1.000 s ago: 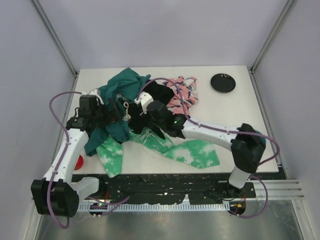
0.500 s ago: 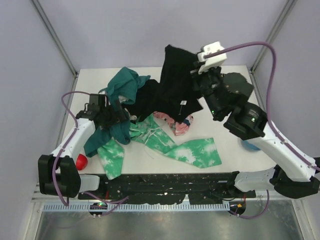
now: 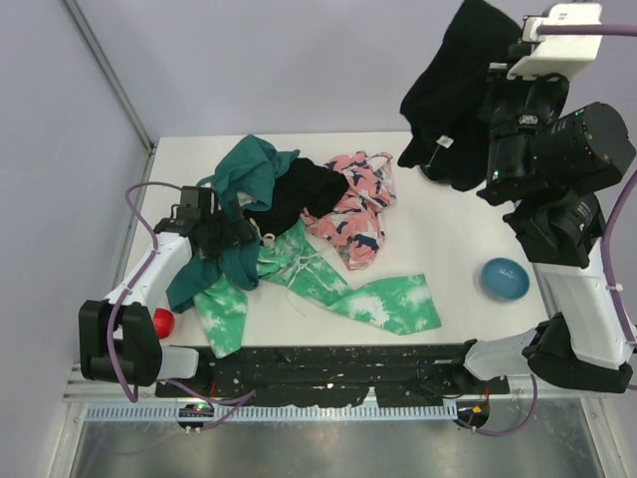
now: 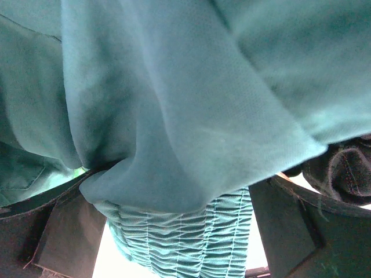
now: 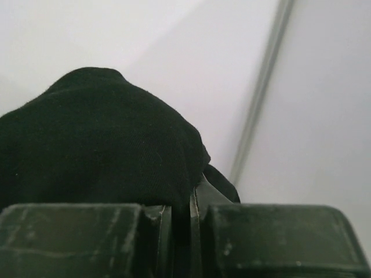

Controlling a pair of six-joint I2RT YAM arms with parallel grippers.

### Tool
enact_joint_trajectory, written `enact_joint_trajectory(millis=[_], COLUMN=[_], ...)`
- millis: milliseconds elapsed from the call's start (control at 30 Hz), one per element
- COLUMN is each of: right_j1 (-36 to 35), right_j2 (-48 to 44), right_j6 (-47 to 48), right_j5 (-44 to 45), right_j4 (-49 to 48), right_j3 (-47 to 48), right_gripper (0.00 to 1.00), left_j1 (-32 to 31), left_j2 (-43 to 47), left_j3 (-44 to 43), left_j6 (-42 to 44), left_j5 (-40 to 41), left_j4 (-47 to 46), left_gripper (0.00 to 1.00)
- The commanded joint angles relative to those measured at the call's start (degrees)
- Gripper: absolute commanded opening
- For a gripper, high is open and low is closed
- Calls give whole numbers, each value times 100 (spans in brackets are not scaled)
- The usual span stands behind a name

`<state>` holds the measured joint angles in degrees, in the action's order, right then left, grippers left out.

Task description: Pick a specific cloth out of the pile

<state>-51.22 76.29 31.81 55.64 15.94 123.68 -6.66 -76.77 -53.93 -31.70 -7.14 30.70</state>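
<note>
The black cloth with its small white label hangs high above the table's far right, free of the pile. My right gripper is shut on its top edge, black fabric bunched between the fingers. The pile lies left of centre: teal cloth, another black cloth, pink floral piece and green tie-dye. My left gripper rests open at the pile's left side, with teal fabric draped over and between its wide-spread fingers.
A blue bowl sits at the right of the table under the raised right arm. A red ball lies at the near left corner beside the left arm. Enclosure walls and posts stand close round the table.
My right arm has risen high and swung right, lifting the black cloth clear of the pile. The blue bowl and floral cloth are now uncovered. The left arm has barely moved.
</note>
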Motion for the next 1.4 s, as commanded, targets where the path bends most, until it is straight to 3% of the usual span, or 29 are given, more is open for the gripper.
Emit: enact_joint_trajectory(millis=[0,167,367,633,867,1000,1133,1367], right_j1=[1022,2544,3232,3461,3540,3645,3830,4155], right_j2=[-166,-852,-1073,-791,-809,-782,-914,-537], right_j6=[388,-953,-1844,-2276,-2496,-2627,-2961,-3409], right_j5=[518,-339,-1474,-2109,-1637,-1055,-1441,-1748], right_j4=[-267,232,505,559,322,322,120,40], right_j3=[-201,-1632,-2567,-2743,-3499,-4016,-4623,-4844], right_gripper=[5,5,5,5,5,5,5,5], left_j1=[-55,-152,-257,-485,-574,-591,-600,-591], left_j2=[110,382,689,1444,2359,2553,2562,2562], left_j3=[-153,-179,-206,-214,5,137,234,348], left_j6=[15,94,138,323,279,261,314,296], left_j5=[28,46,28,-113,-86,-69,-209,-314], left_j4=[-73,-11,94,375,393,376,358,305], left_gripper=[100,100,100,100,100,100,100,100])
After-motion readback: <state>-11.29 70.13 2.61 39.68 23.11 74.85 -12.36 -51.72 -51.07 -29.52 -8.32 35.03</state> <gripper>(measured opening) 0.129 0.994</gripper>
